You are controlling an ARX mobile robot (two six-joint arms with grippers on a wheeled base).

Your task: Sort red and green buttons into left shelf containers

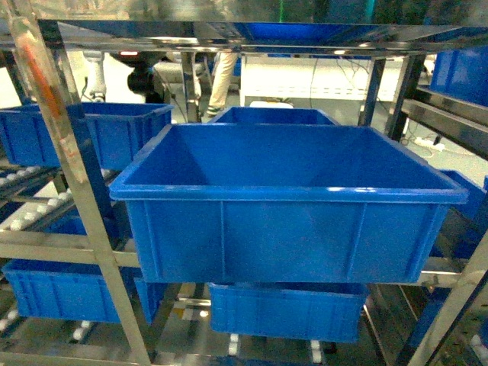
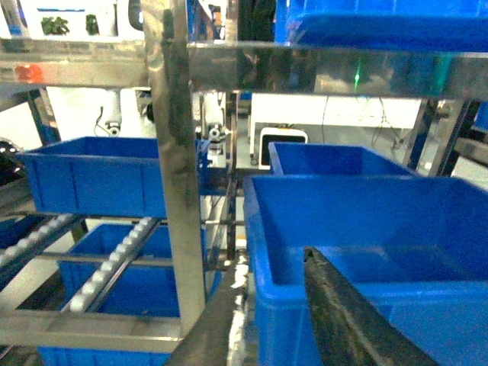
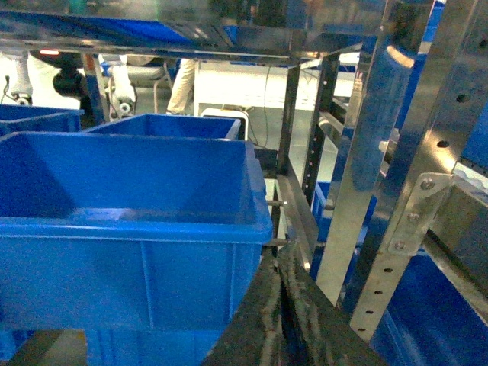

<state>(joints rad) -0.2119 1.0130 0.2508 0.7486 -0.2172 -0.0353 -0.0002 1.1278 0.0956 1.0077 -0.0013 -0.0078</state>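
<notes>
No button shows in any view, so I cannot tell where the red and green ones are. The big blue bin [image 1: 290,202] fills the head view, sitting on the middle level of the steel rack [image 1: 72,191]; its inside looks bare, with smooth glossy plastic, a thick rim and ribbed sides. More blue bins sit behind, below and to the left [image 1: 91,133]. The left wrist view shows the white rollers [image 2: 114,259] running down beside a shiny upright post, and the left gripper [image 2: 259,320], its two dark fingers [image 2: 343,320] spread apart with nothing between them. The right wrist view shows perforated posts [image 3: 415,191] and the right gripper [image 3: 282,320], its dark fingers pressed together, nothing seen between them.
</notes>
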